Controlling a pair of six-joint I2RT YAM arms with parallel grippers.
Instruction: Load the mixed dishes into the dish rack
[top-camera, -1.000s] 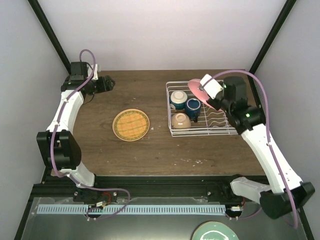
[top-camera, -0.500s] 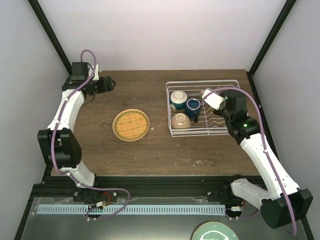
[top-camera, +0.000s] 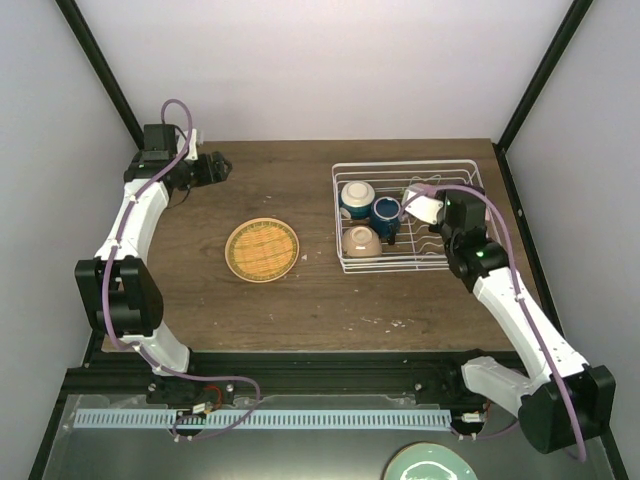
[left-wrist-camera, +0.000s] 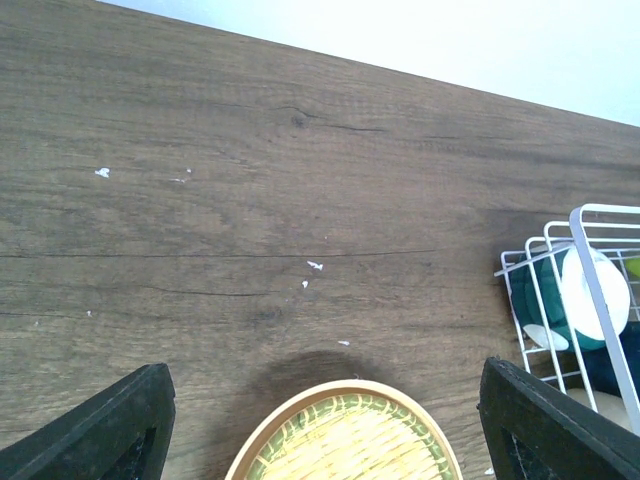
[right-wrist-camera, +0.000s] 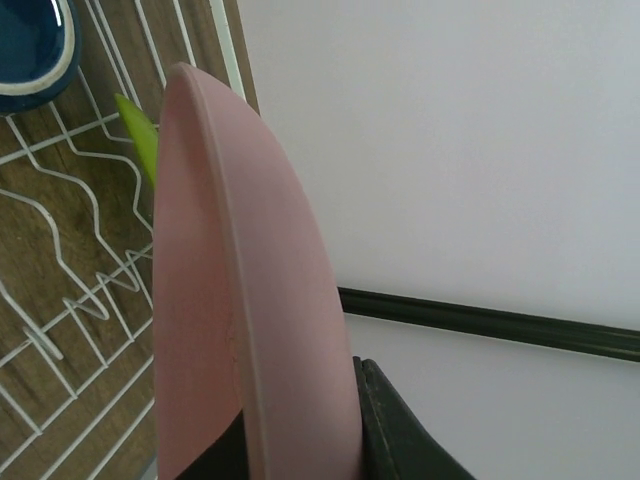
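We are bringing the pink plate (right-wrist-camera: 235, 300) down. A second ago it was tilting above the dish rack (top-camera: 400, 267); now it is standing edge-on at its right-hand dividers, beside the lime green plate (right-wrist-camera: 135, 130) — nearly loaded, we judge. Our right pincer (right-wrist-camera: 300, 445) is squeezing its rim, parted only by the plate's thickness — the left pincer (top-camera: 218, 168), well left of the rack, is gaping, holding nothing.

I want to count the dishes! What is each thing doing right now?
Pink plate, on edge, gripped by the right fingers.
Lime green plate, mostly hidden behind the pink plate.
Woven yellow plate, flat on the table, untouched.
Blue mug, inside the dish rack.
Far bowl, inside the rack.
Near bowl, inside the rack.
Left fingers, open, empty.
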